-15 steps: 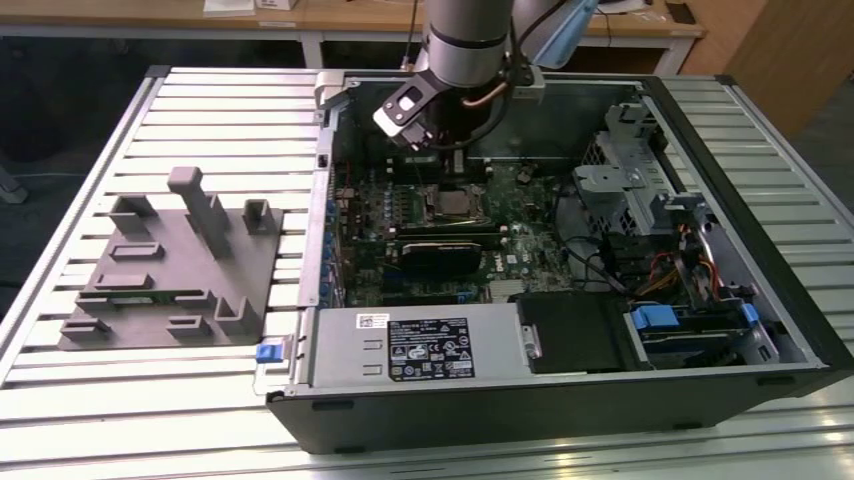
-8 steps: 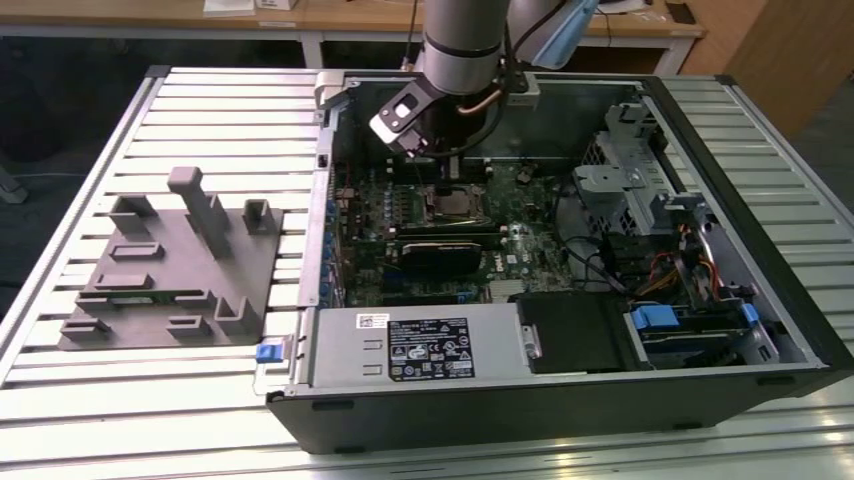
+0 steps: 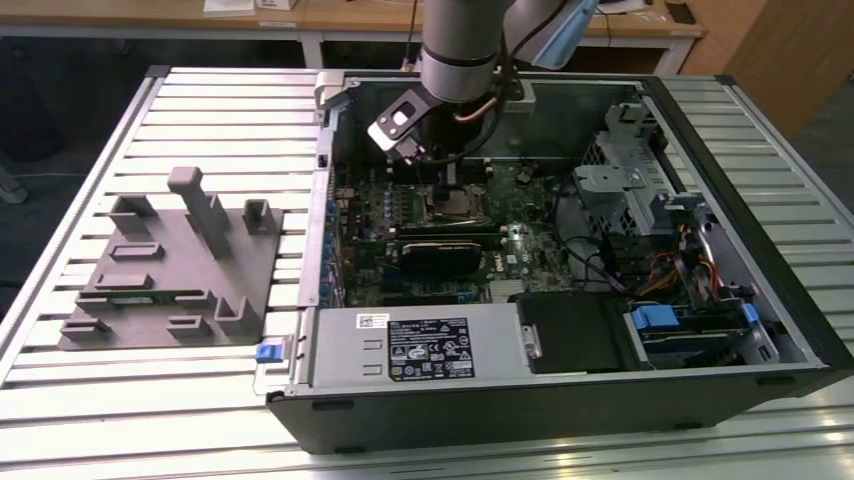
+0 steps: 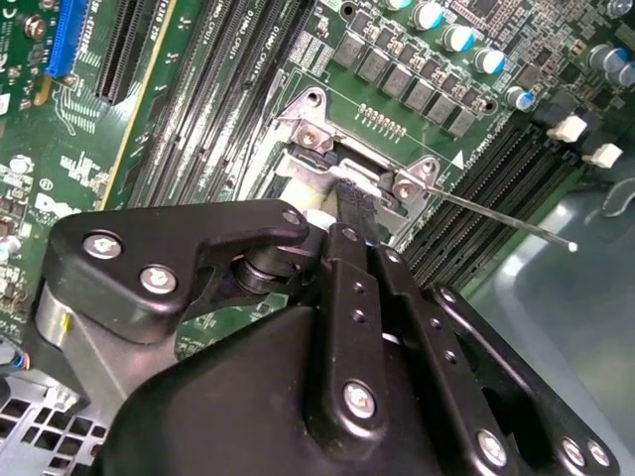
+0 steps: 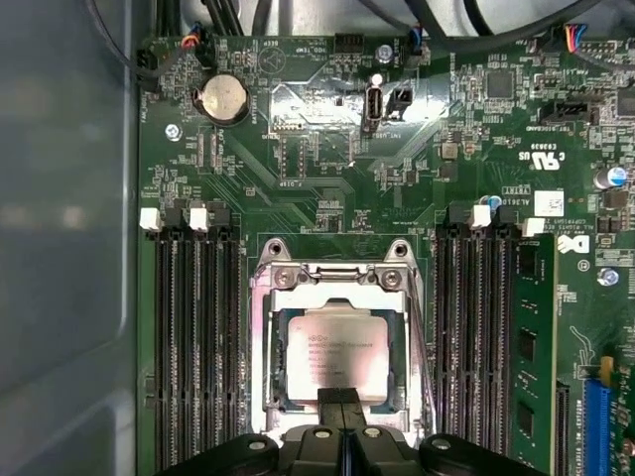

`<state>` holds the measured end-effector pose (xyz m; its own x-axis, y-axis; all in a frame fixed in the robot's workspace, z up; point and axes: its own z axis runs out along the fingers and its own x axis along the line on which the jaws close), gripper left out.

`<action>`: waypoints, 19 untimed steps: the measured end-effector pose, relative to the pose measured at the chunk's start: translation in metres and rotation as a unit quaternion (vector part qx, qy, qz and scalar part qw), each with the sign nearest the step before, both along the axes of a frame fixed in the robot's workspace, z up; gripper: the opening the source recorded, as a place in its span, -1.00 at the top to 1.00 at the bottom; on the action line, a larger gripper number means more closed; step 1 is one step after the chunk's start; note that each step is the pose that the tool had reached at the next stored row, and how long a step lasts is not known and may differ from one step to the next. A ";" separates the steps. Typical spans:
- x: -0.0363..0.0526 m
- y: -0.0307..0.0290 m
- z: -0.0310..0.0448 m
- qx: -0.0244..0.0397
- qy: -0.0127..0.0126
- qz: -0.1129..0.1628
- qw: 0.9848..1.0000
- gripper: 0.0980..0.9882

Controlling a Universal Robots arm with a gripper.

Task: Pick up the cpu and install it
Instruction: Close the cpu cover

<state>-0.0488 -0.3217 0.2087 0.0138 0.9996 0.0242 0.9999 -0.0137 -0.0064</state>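
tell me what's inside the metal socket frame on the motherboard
The cpu lies flat inside the socket frame, silver top up. The gripper hangs over one edge of it and covers that strip. Whatever lies beneath the cpu is hidden by the chip itself.

Computer case (image 3: 534, 410) open on top: entry from above. Gripper (image 5: 340, 399) low over the cpu socket (image 5: 337, 281); low memory slots (image 5: 193, 337) flank it. Obstacles: thin socket lever (image 4: 496, 214) jutting over one slot bank; upright memory module (image 5: 536, 347) beside another; case wall (image 5: 60, 248) near; drive cage (image 3: 627, 165) well apart.
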 end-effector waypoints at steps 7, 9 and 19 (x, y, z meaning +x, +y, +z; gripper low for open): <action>-0.0002 0.0002 -0.0060 0.000 0.000 0.000 1.000 0.98; -0.0002 0.0003 -0.0071 0.000 0.000 0.000 1.000 0.98; 0.0010 0.0014 0.0035 0.000 0.000 0.000 1.000 0.98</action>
<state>-0.0478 -0.3203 0.2122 0.0134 0.9996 0.0241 0.9999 -0.0133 -0.0067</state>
